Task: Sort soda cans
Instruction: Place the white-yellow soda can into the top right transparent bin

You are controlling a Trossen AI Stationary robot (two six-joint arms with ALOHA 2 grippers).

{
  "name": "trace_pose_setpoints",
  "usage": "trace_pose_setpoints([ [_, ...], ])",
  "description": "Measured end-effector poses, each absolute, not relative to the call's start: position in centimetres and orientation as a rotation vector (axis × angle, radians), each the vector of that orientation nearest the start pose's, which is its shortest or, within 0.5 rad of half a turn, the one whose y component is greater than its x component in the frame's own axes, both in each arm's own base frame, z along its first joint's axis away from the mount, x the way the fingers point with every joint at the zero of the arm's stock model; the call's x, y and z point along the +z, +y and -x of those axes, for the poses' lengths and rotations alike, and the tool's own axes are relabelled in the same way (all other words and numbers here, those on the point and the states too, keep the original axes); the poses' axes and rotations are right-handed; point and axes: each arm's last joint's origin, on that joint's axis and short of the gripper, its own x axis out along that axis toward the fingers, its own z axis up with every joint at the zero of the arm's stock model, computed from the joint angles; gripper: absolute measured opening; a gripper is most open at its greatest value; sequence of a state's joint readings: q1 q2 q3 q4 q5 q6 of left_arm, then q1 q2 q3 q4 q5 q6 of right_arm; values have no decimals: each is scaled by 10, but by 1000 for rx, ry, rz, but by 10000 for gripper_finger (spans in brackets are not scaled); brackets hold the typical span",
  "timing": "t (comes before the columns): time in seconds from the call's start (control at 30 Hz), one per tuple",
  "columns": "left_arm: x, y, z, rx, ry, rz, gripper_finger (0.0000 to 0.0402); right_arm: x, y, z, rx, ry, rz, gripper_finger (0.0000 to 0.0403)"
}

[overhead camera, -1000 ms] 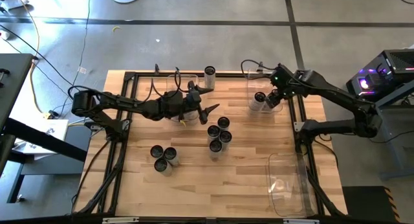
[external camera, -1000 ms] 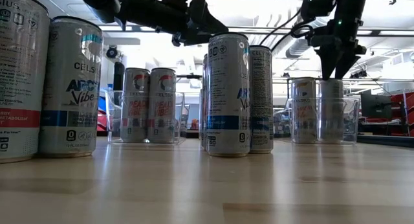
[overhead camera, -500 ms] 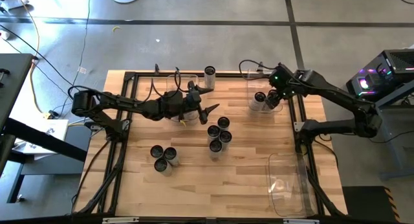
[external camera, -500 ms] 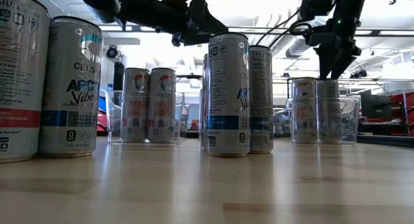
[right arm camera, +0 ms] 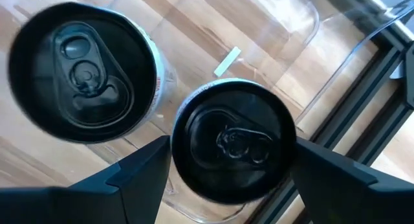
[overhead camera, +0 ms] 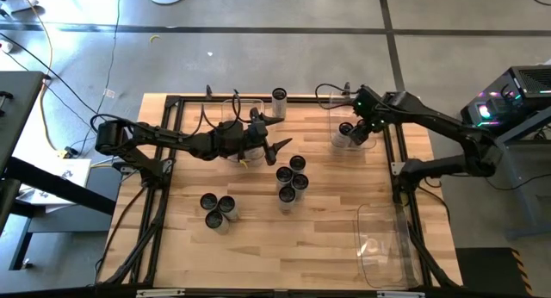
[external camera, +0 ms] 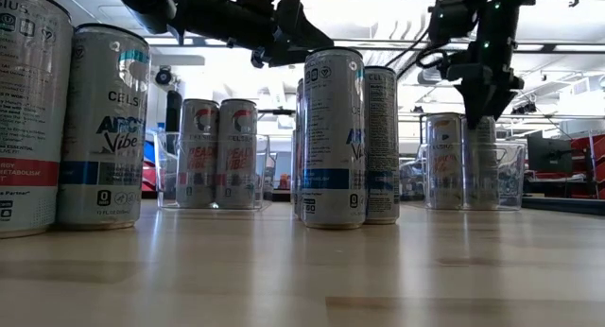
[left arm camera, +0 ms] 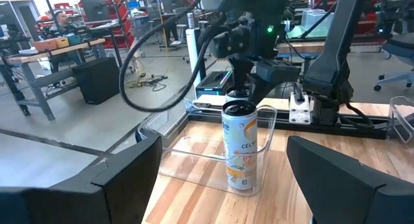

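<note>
Soda cans stand upright on the wooden table: several in the middle, three toward the near left, one at the far edge. Two more stand in the far-right clear bin. My right gripper hangs over that bin, open, fingers on either side of one can's top, next to the other can. My left gripper waits open above the table beside the far-left bin, which holds two cans. My right gripper's fingers stand close against both sides of the can's top rim; whether they touch it I cannot tell. They come from above, pointing down. The can stands upright on the bin's floor.
A third clear bin lies at the table's near right corner. Black frame rails run along the table's edges. Bare wood shows between the middle cans and the right rail, and along the near edge.
My right arm's wrist has shifted a little toward the table's left above the far-right bin, and the gripper has tipped slightly over the can. The cans and my left arm have kept still.
</note>
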State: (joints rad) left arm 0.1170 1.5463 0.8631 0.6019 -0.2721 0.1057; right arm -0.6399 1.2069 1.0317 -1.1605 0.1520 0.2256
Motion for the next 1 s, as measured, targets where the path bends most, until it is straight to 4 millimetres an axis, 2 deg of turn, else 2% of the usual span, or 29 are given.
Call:
trace_pose_setpoints([
  [0.3,251,47,-334,383,107,-109,328,257,-131,-169,-790,1341,-536,284],
  [0.47,251,47,-333,384,105,-95,328,256,-132,-171,-784,1348,-530,242],
  [0.67,251,47,-333,384,105,-95,328,259,-128,-165,-809,1365,-507,240],
  [0.83,251,47,-333,384,106,-95,328,273,-122,-154,-844,1362,-489,240],
  [1.0,251,47,-333,384,105,-95,328,308,-117,-147,-915,1303,-431,240],
])
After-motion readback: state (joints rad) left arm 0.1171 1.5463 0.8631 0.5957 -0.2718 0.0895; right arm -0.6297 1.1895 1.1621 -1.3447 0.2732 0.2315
